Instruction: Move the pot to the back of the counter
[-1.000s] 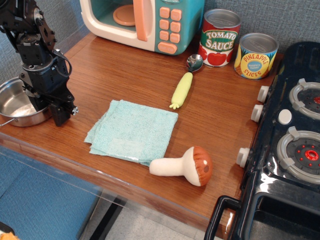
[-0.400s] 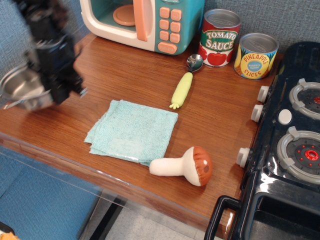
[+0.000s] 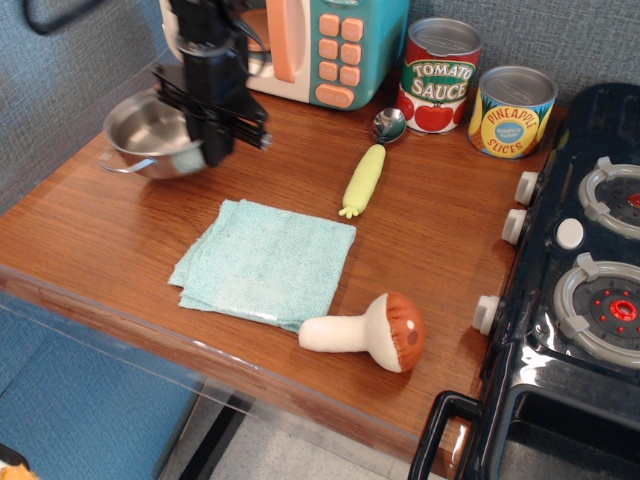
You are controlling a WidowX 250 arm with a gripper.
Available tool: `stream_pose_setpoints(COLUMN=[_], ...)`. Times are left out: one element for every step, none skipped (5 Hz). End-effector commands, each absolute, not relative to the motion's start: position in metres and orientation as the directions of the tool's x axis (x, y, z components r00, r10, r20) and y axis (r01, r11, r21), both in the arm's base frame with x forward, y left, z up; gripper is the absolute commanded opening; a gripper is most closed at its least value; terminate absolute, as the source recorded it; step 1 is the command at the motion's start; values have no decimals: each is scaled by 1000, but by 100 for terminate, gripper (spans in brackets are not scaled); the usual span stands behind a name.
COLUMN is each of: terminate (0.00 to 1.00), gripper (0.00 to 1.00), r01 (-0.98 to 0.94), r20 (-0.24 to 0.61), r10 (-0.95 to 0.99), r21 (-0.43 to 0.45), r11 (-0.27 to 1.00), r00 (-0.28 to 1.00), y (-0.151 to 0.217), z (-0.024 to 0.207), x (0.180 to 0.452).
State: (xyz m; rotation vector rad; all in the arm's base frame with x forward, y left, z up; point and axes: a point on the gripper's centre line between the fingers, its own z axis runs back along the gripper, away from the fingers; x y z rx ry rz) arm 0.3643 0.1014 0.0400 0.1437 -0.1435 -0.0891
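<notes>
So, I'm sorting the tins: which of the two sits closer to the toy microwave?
The red-and-white tomato sauce tin; it stands right beside the teal microwave, while the yellow pineapple slices tin sits farther right, nearer the black stove.

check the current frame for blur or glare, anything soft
observation.image: mostly sharp; the gripper and pot show clear motion smear; bright highlights on the pot's steel and the tomato sauce tin; soft sheen on the counter.

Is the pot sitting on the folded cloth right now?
No. The pot is held at its rim by the pincer near the toy microwave, well behind the light blue cloth.
</notes>
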Motion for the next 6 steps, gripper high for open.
stream_pose_setpoints(terminate=[0, 0, 0, 0, 0, 0], gripper=[0, 0, 100, 100, 100, 100], r01=[110, 132, 78, 33, 25, 43], r20=[166, 171, 246, 242, 255, 254], r10=[-133, -156, -106, -64, -53, -65], r21=[141, 143, 123, 127, 112, 90], r11=[984, 981, 989, 991, 993, 995], r00=[977, 973, 964, 968, 965, 965], y=[74, 64, 68, 75, 75, 68], z=[32, 32, 59, 81, 101, 115], x=[402, 407, 402, 398, 388, 374])
